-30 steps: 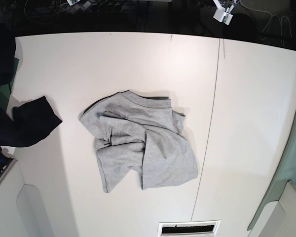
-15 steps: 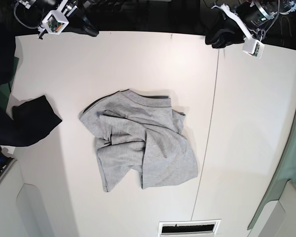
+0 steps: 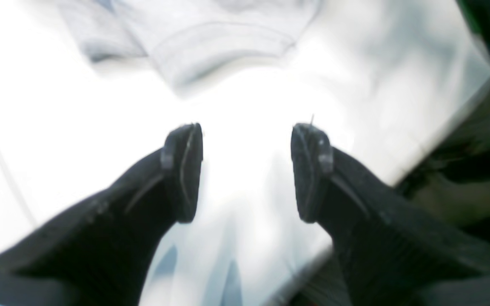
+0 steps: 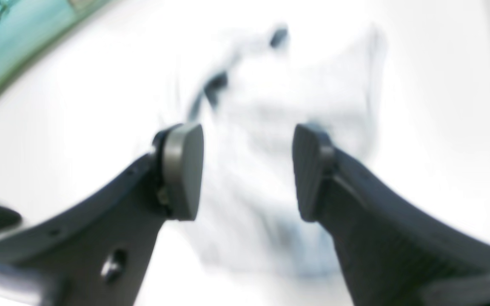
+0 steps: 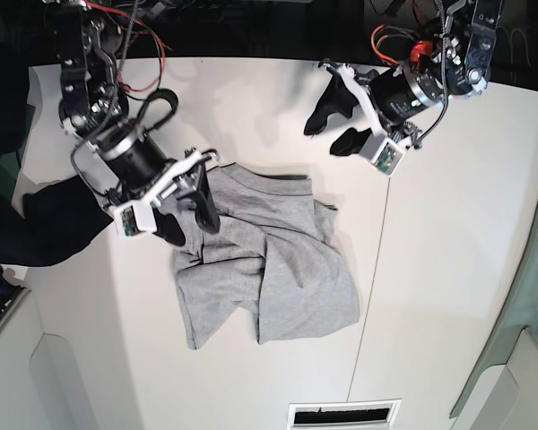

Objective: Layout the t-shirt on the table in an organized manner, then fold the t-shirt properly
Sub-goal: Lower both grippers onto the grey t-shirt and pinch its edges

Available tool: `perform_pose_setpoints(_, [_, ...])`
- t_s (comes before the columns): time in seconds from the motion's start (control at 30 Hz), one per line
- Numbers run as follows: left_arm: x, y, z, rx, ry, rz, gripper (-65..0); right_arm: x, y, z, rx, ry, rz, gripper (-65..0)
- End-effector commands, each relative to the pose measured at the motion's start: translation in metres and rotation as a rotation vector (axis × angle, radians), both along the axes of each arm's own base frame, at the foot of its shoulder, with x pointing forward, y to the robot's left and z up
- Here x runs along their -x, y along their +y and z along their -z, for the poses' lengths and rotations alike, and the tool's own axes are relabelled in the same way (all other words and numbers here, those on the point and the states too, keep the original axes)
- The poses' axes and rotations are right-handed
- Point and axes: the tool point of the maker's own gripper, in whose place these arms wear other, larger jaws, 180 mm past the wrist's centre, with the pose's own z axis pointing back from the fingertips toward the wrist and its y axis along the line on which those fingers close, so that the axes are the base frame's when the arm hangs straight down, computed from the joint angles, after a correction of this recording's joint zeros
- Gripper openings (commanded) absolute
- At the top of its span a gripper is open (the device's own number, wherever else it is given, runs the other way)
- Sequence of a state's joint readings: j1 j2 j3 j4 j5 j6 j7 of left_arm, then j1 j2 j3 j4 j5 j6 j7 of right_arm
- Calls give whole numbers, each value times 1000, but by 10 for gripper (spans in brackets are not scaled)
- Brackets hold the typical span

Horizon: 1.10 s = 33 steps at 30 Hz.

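The heather-grey t-shirt (image 5: 278, 269) lies crumpled in the middle of the white table (image 5: 457, 224), collar toward the far side, no lettering showing. My right gripper (image 5: 190, 222) hovers open over the shirt's left edge; in the right wrist view its open gripper (image 4: 248, 170) frames the blurred t-shirt (image 4: 279, 97) below. My left gripper (image 5: 334, 128) stands open over bare table beyond the collar, apart from the cloth. The left wrist view shows that gripper (image 3: 247, 170) with only table between its fingers and the t-shirt's collar (image 3: 219, 42) ahead.
A dark navy cloth (image 5: 58, 219) lies at the table's left edge, close to the right arm. A thin dark seam (image 5: 377, 224) runs across the table right of the shirt. A white vent (image 5: 343, 414) sits at the near edge.
Both arms have swung in from the far edge toward the shirt, the right one reaching its left side. Both grippers have opened. The shirt has not moved.
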<state>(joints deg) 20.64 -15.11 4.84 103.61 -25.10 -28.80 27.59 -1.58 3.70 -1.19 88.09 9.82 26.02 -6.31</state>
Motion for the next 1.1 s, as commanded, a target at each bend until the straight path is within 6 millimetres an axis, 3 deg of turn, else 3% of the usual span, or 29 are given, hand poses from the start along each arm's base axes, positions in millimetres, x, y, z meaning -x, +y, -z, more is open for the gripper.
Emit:
perform_pose_setpoints(0.0, [-16, -1, -8, 14, -44, -16, -297, -19, 6, -16, -17, -53, 8, -320])
perform_pose_setpoints(0.23, [-62, 7, 21, 20, -3, -81, -297, -76, 43, 6, -18, 26, -22, -320])
perform_pose_setpoints(0.33, [-71, 11, 32, 43, 3, -113, -297, -83, 51, 22, -10, 82, -35, -320])
perform_pose_setpoints(0.47, [-80, -1, 50, 63, 48, -132, -297, -82, 53, 46, 0, 154, -45, -321])
perform_pose_setpoints(0.6, [-87, -17, 56, 91, 73, -137, -297, -83, 55, 48, -4, 160, -53, -327])
perform_pose_setpoints(0.67, [-88, -23, 55, 108, 73, -138, -298, -83, 54, 49, -2, 163, -53, -394])
perform_pose_setpoints(0.73, [-88, -26, 54, 115, 70, -139, -348, -82, 54, 50, -2, 164, -53, -528])
perform_pose_setpoints(0.8, [-88, -24, 55, 97, 68, -134, -522, -86, 55, 44, -10, 141, -51, -650])
perform_pose_setpoints(0.83, [-88, -22, 57, 79, 65, -131, -621, -89, 56, 37, -20, 117, -61, -650])
perform_pose_setpoints(0.87, [-89, -20, 57, 63, 63, -128, -650, -92, 57, 31, -24, 95, -77, -650])
perform_pose_setpoints(0.97, [-94, -2, 47, 31, 30, -139, -650, -108, 53, 2, -21, 18, -91, -650])
perform_pose_setpoints(1.07, [-102, 34, 18, -27, -53, -181, -650, -118, 40, -31, 14, -64, -85, -650])
